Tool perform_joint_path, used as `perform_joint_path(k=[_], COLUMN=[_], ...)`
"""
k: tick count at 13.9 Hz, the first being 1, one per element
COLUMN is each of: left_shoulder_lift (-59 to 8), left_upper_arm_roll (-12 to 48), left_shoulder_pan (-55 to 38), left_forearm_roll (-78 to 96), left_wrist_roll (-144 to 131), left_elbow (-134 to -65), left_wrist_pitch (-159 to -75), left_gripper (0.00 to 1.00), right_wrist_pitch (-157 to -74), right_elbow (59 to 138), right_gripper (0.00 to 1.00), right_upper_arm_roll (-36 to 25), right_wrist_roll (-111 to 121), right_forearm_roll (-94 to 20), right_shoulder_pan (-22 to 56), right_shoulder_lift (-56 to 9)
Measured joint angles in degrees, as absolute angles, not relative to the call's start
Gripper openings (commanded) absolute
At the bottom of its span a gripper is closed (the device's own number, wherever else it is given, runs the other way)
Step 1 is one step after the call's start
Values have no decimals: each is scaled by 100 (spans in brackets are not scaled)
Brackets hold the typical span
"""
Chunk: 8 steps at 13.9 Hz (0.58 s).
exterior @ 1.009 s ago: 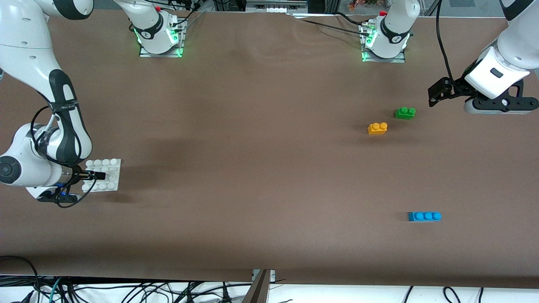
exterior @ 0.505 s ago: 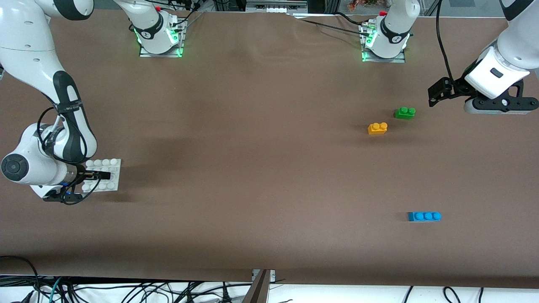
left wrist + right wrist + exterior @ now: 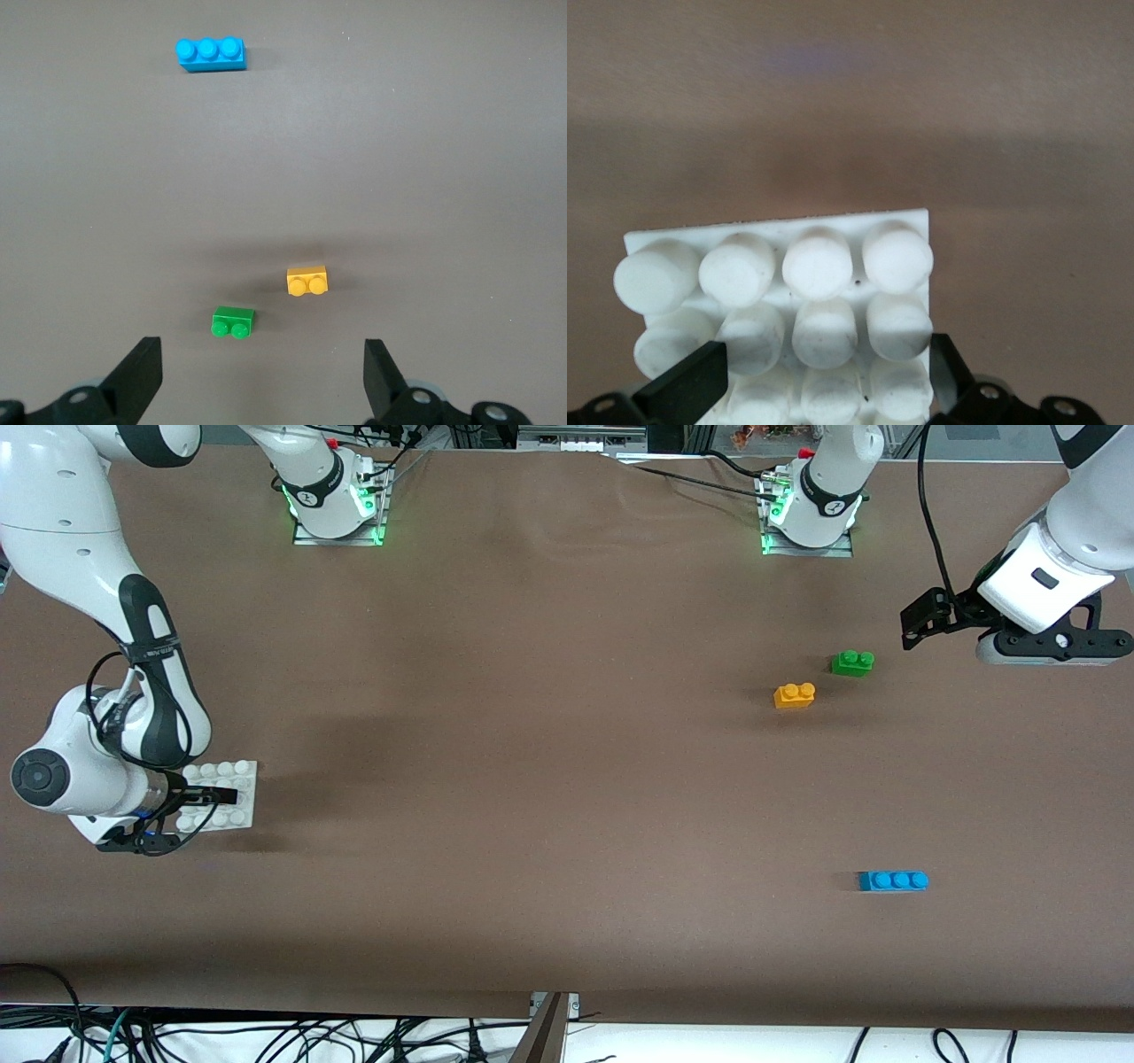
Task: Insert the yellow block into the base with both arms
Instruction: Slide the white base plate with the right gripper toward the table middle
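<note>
Two grippers: the right gripper straddles the studded base, the left gripper waits wide over bare table.

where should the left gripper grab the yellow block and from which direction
Judging from its pose, grip the yellow block by its two long flat side walls, coming straight down from above. It sits upright on the table with both studs on top, so the fingers should close below the studs. The green brick lies close by but apart, leaving room. The left gripper is open and holds nothing.
</note>
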<state>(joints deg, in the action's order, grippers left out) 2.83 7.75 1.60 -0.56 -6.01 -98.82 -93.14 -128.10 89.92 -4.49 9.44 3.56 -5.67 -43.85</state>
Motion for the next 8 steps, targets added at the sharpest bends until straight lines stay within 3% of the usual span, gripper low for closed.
perform_joint_path(k=[8], left_shoulder_lift=[282], left_upper_arm_roll=[789], left_shoulder_pan=[160], left_forearm_roll=[-56], left_wrist_roll=[-601], left_elbow=[-9882], left_wrist_pitch=[-9314], left_gripper=[100], right_wrist_pitch=[-12992], right_elbow=[8996], right_gripper=[100], right_upper_arm_roll=[-417], right_wrist_roll=[647], right_forearm_roll=[-212], right_shoulder_pan=[284], right_shoulder_lift=[-4390])
